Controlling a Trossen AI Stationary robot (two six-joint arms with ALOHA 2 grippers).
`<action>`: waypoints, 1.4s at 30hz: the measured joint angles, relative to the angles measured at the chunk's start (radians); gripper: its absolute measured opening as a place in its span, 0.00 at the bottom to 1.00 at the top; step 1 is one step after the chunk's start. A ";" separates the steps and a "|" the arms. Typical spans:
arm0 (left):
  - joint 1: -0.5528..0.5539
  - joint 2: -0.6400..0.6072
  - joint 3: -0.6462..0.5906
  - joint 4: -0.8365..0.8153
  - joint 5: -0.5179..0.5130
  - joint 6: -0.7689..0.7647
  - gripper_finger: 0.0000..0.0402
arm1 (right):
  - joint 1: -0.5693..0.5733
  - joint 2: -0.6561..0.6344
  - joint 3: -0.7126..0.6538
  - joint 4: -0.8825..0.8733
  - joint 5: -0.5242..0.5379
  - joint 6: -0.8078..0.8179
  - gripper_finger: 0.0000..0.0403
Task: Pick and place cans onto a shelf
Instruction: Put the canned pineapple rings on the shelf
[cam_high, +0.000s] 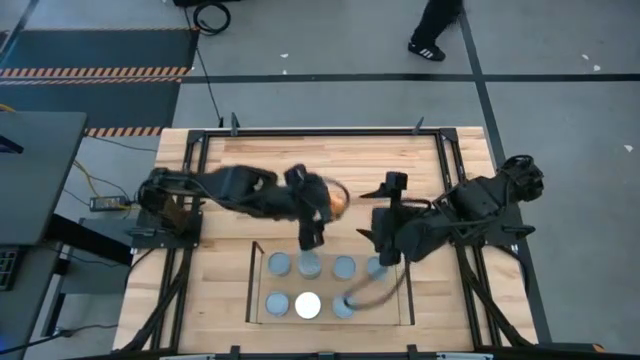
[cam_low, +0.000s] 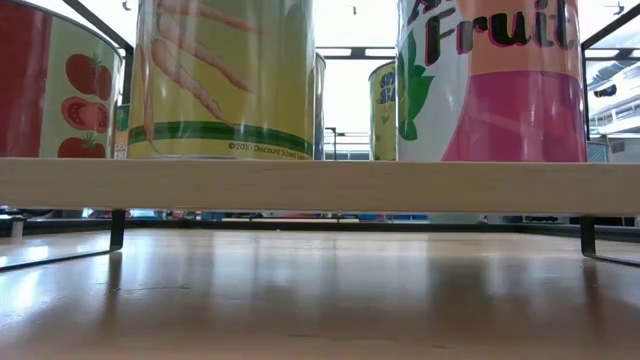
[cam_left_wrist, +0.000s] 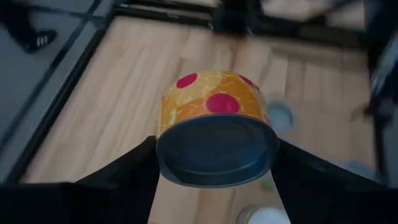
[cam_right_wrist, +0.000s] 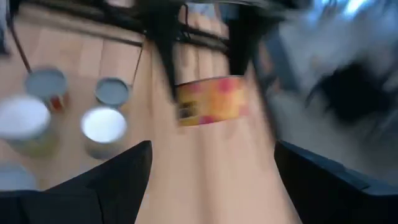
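Cans (cam_high: 309, 266) fill shelf (cam_high: 256, 300); far tabletop (cam_high: 300, 150) bare.

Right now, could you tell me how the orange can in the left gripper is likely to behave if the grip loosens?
The orange can looks like rigid metal, so it should not deform between the left gripper's fingers. Its smooth label may slip. It is held on its side, so if dropped it would probably roll across the table.
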 joint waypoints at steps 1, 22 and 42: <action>0.013 -0.014 0.003 0.001 0.001 -0.046 0.68 | -0.001 0.001 -0.001 0.008 0.021 -0.094 0.86; 0.224 -0.072 0.003 0.280 0.004 -0.599 0.68 | -0.290 -0.064 -0.001 0.395 0.013 -0.919 0.86; 0.214 -0.081 0.003 0.314 0.168 -0.552 0.69 | -0.357 -0.045 -0.001 0.295 -0.153 -0.862 0.86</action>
